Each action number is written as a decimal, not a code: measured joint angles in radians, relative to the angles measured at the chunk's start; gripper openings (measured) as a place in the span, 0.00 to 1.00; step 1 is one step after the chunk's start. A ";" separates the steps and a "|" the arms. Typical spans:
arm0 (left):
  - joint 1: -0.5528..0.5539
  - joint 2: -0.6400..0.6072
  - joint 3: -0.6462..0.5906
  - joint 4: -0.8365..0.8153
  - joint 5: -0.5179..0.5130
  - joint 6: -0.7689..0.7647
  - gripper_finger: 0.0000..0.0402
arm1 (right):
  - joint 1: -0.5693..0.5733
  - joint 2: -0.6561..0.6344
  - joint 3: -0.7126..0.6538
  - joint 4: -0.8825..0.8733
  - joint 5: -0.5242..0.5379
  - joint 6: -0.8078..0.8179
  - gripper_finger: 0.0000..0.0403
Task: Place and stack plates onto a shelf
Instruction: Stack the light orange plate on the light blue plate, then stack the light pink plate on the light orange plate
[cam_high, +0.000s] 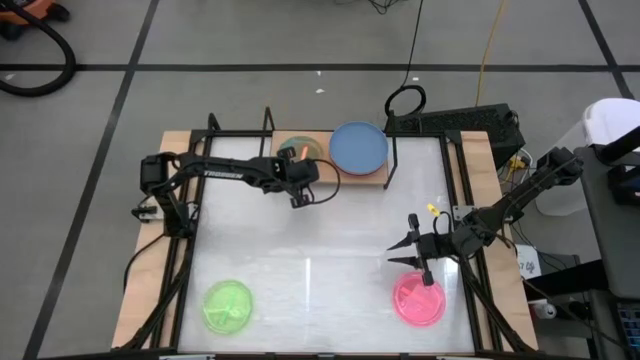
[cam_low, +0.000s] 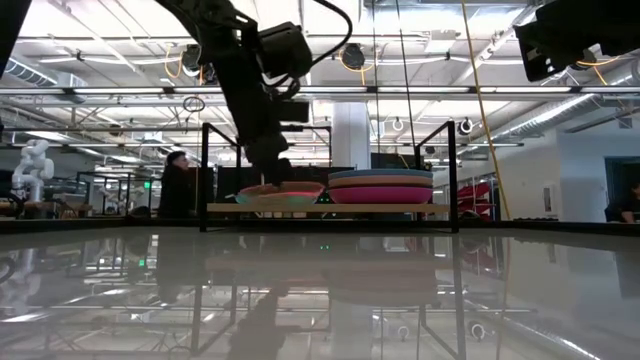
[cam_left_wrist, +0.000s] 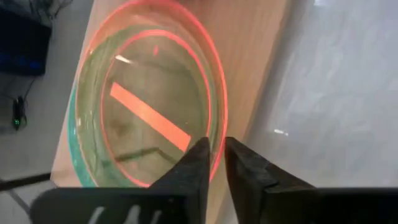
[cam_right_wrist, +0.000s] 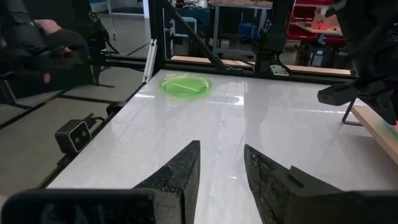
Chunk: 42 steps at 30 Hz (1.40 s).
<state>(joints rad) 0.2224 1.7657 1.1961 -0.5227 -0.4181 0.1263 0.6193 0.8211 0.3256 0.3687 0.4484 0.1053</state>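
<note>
The light-wood shelf (cam_high: 372, 178) stands at the table's far edge. On its right end is a stack of plates with a blue plate (cam_high: 358, 146) on top. On its left end a salmon plate (cam_left_wrist: 149, 93) lies on a teal plate (cam_left_wrist: 74, 146). My left gripper (cam_left_wrist: 216, 144) is at the salmon plate's near rim, fingers nearly shut on it; it also shows in the high view (cam_high: 293, 160). My right gripper (cam_high: 402, 242) is open and empty above the table, just beyond a hot pink plate (cam_high: 418, 298). A lime green plate (cam_high: 228, 305) lies near left. My left gripper pinches the salmon plate's rim (cam_left_wrist: 219, 127) on the side nearest the table's middle, one finger inside the plate and one outside. The fingers come from above, slanting down. The plate rests on the teal plate on the shelf (cam_low: 285, 190).
Thin black uprights (cam_low: 452, 175) stand at the shelf's ends. The right stack (cam_low: 380, 187) sits close beside the left stack. The white tabletop (cam_high: 320, 250) lies between the shelf and the two loose plates. A person (cam_low: 177, 185) stands far behind the table.
</note>
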 joint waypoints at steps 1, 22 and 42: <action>0.004 0.000 0.000 -0.004 0.000 -0.008 0.17 | 0.000 0.000 0.000 0.000 0.000 0.004 0.27; -0.230 -0.131 0.125 0.155 -0.090 -0.045 0.25 | 0.022 0.000 0.000 -0.074 -0.007 0.013 0.27; -0.370 -0.405 -0.662 1.697 0.027 -0.043 0.25 | -0.104 -0.009 0.122 -0.195 -0.036 0.005 0.27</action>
<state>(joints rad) -0.1472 1.3605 0.5337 1.1743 -0.3910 0.0832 0.5152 0.8119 0.4481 0.1734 0.4127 0.1102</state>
